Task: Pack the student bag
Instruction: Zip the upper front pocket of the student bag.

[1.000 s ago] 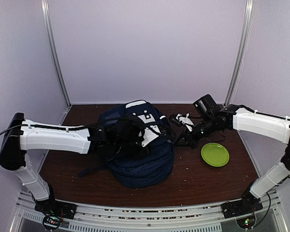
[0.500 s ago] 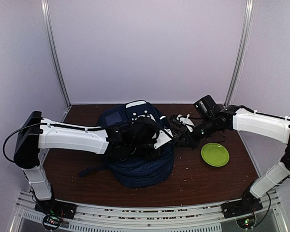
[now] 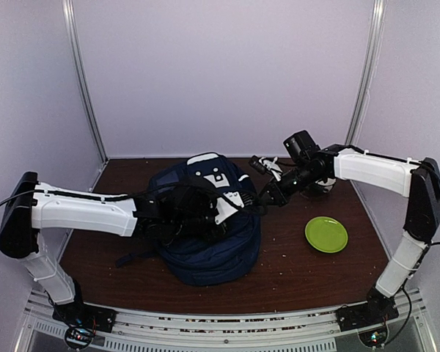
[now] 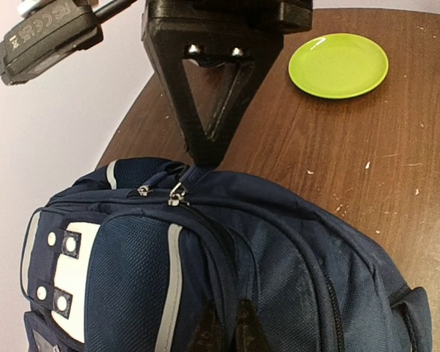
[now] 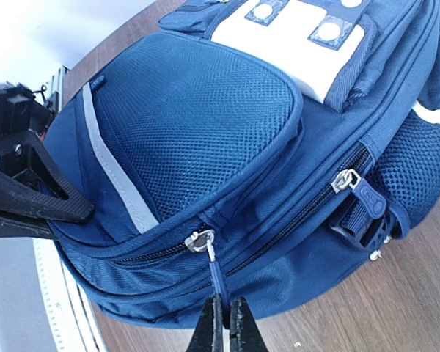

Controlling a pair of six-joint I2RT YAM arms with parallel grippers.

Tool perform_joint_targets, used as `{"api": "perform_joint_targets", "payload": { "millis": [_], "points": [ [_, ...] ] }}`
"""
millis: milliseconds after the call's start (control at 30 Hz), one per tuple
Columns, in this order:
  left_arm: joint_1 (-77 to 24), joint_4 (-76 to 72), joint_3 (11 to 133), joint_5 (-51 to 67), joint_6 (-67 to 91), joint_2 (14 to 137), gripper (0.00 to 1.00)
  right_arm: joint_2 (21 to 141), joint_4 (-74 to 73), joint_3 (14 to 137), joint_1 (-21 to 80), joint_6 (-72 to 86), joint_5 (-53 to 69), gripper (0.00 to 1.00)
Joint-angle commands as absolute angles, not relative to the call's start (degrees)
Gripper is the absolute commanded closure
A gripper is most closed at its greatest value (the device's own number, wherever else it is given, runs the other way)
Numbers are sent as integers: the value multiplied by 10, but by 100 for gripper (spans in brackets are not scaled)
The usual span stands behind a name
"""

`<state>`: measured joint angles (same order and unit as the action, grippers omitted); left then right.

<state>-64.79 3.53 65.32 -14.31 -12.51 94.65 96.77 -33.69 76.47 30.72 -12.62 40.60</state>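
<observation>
The brown wooden surface carried everything, with pale crumbs scattered over it. The navy backpack lay near the middle of the surface, a little left of centre. It was bulging, with its white patch and the patch's round snaps towards the far end. A pale stripe ran down its mesh front pocket.

The left arm reached in low from the left side and ended over the middle of the backpack. The right arm stretched in from the right and came down at the backpack's far right edge.

A round lime-green plate sat on the surface to the right of the backpack, well apart from it and nearer than the right arm.

The left fingers were drawn close together with their tips pressed into the backpack's top panel. They seemed to pinch a ridge of blue fabric there.

The right fingers were clenched on a thin blue zipper cord. The cord ran up taut to a metal slider on the zip below the front pocket.

A second slider sat further along a parallel zip, near a dark strap loop. Both zips looked closed along the stretches in view.
</observation>
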Motion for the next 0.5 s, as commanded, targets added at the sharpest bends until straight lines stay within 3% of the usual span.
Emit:
{"api": "perform_joint_targets", "payload": {
  "millis": [0, 267, 367, 467],
  "points": [
    [-650, 70, 626, -141, -114, 900, 100, 1020, -305, 815, 272, -85, 295, 100],
    [-650, 55, 611, -149, -106, 897, 100, 1024, -278, 810, 271, -65, 294, 100],
    [-650, 57, 618, -170, -95, 902, 81, 1007, -289, 808, 271, -67, 312, 98],
    [-650, 51, 618, -189, -84, 894, 60, 971, -303, 798, 269, -81, 324, 82]
  ]
}}
